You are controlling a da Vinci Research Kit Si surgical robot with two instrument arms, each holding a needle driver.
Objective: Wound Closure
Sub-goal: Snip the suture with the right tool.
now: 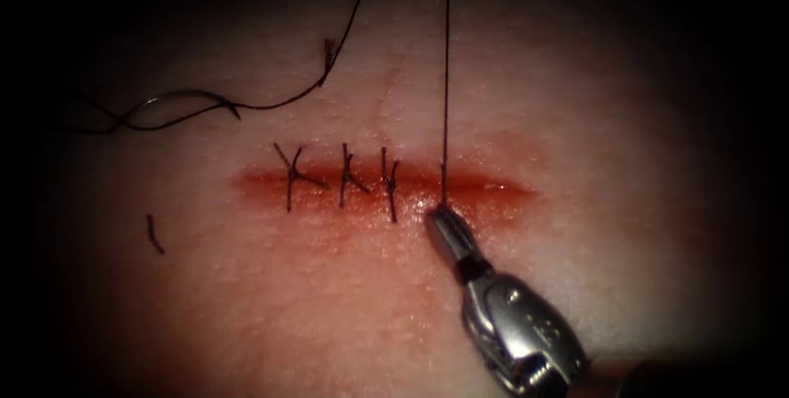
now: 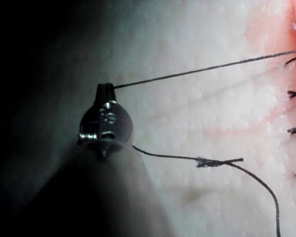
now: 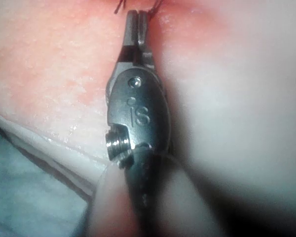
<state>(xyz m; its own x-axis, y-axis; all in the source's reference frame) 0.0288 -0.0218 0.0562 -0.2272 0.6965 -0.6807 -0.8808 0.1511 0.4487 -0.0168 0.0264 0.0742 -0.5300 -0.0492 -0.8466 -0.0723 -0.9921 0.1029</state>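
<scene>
Both tools hold taut (upright) thread.

Light in the endoscope view gathers in the middle of the frame, where it puts small wet glints on the tissue. From there it fades outward on all sides into a dark border. The upper edge, the left edge and the whole right edge of the frame are near black, and both lower corners are lost in shadow. In the left wrist view the lit surface gives way to deep shadow along one side, with a soft boundary between the two. In the right wrist view a pale, wrinkled cloth lies past the tissue's edge and below it, dimmer than the lit surface
</scene>
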